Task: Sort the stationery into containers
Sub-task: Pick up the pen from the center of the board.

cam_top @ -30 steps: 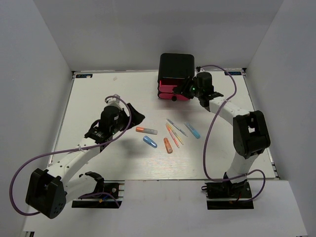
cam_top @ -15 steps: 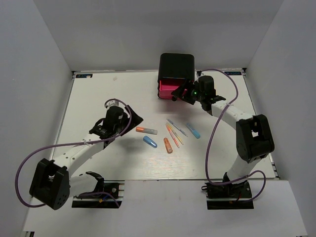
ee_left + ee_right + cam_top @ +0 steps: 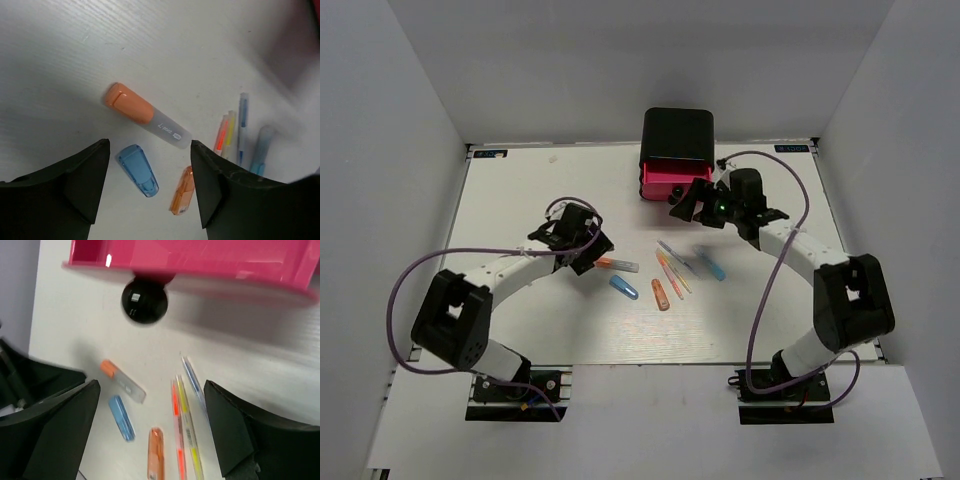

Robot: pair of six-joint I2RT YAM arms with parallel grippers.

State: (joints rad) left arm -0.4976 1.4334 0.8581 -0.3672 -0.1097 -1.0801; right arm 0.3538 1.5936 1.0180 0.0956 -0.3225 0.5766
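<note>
The stationery lies mid-table: an orange-capped marker [image 3: 617, 265] [image 3: 145, 116], a stubby blue piece [image 3: 623, 287] [image 3: 138, 170], a stubby orange piece [image 3: 661, 293] [image 3: 182, 190], thin pink and yellow pens [image 3: 670, 272] [image 3: 181, 427], a grey-blue pen [image 3: 677, 257] and a light blue piece [image 3: 710, 264]. My left gripper [image 3: 592, 252] [image 3: 149, 150] hangs open just left of the orange-capped marker, holding nothing. The black cabinet [image 3: 677, 132] has a pink drawer [image 3: 670, 178] [image 3: 190, 260] pulled out, its black knob [image 3: 144, 300] free. My right gripper [image 3: 692, 200] [image 3: 150, 390] is open just in front of that knob.
The cabinet stands at the table's far edge [image 3: 620, 146], centre-right. White walls close in on the left, back and right. Purple cables loop off both arms. The other drawers are hidden under the open one.
My right gripper has opened, let go of the knob and drawn back with the drawer left pulled out. My left arm has come down toward the orange-capped marker.
</note>
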